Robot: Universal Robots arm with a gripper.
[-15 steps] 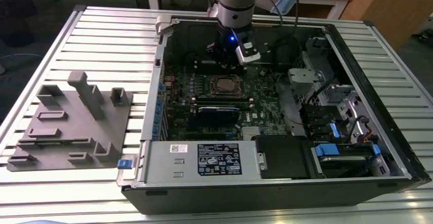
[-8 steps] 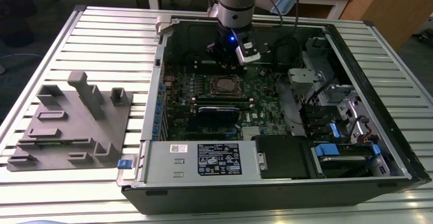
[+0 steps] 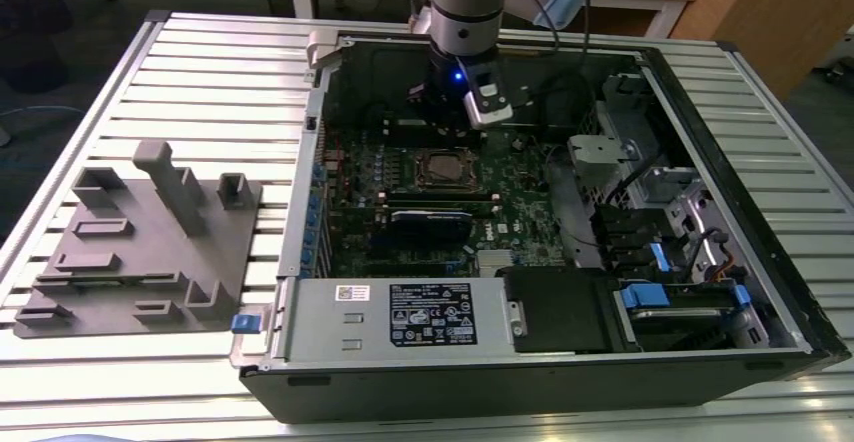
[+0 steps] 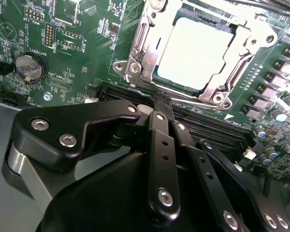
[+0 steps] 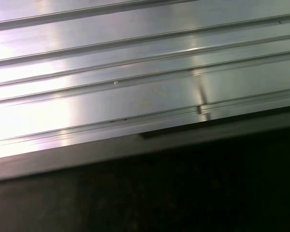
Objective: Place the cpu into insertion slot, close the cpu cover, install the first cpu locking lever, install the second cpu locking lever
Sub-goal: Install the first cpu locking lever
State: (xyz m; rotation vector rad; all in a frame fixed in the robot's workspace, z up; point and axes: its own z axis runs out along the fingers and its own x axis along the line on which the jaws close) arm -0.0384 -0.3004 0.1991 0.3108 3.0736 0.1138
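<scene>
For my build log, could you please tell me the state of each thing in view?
cpu: seated in the insertion slot.
cpu cover: lowered flat around the cpu.
gripper: shut, holding nothing, beside the insertion slot.
computer case: side open, interior exposed.

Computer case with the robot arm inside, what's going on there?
A robot arm reaches into an open computer case, over the motherboard. The cpu already sits in the insertion slot, with the cpu cover lying flat around it. The gripper, shut and empty, hangs just beside the socket.
</scene>
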